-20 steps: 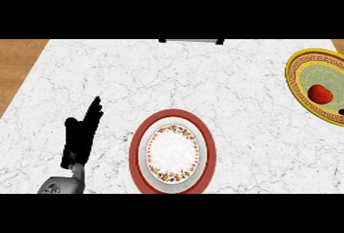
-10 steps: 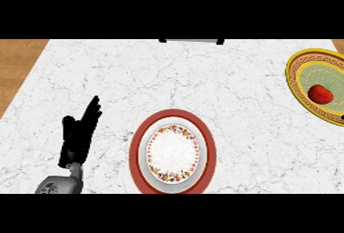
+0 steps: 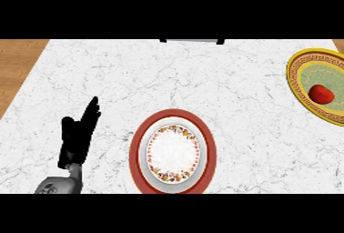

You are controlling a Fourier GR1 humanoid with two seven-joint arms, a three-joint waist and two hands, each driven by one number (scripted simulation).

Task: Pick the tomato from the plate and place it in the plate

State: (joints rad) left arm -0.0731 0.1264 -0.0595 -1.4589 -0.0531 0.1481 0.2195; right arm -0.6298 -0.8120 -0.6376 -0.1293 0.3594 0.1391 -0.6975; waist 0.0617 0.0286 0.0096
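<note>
Red tomato point(image 3: 322, 93), green plate point(image 3: 328, 70) with patterned yellow rim, white plate point(image 3: 173, 153) with red rim, grey-veined white counter point(image 3: 201, 77).

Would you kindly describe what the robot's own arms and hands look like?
Only one arm shows, at the lower left. The left robot hand is black and slim, with long tapering fingers and a shorter thumb set to one side. It joins a rounded grey forearm with paler highlights. No cables or sleeves are visible. The right arm is out of view.
</note>
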